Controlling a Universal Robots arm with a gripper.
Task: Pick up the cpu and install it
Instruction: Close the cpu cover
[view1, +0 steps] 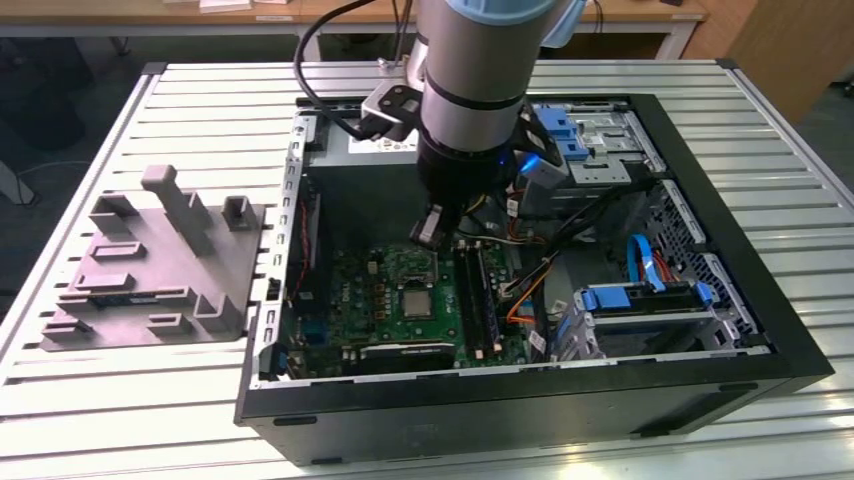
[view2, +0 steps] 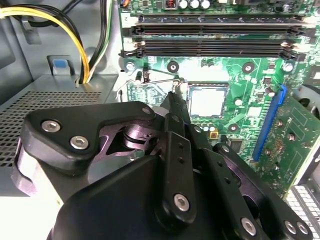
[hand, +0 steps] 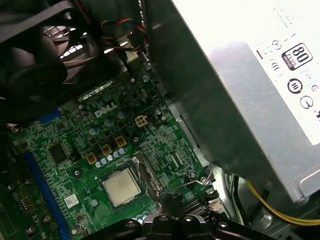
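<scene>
The cpu (view1: 416, 301) is a small silvery square lying flat in its socket on the green motherboard (view1: 360, 300) inside the open computer case. It also shows in both wrist views, as the cpu (view2: 207, 100) and the cpu (hand: 121, 186). My gripper (view1: 429, 230) hangs above the board, a little toward the back of the case from the chip. Its dark fingers meet at a narrow tip with nothing between them, seen as the gripper (view2: 173, 99) and the gripper (hand: 170, 199). The tip is beside the socket, apart from the chip. A thin wire socket lever (hand: 199, 181) stands next to it.
A grey moulded tray (view1: 147, 265) with upright posts sits at the exterior view's left of the case. Inside are the power supply (hand: 240, 85), black memory slots (view2: 210, 35), a fan (hand: 40, 55), yellow cables (view2: 60, 22) and blue drive holders (view1: 641, 298).
</scene>
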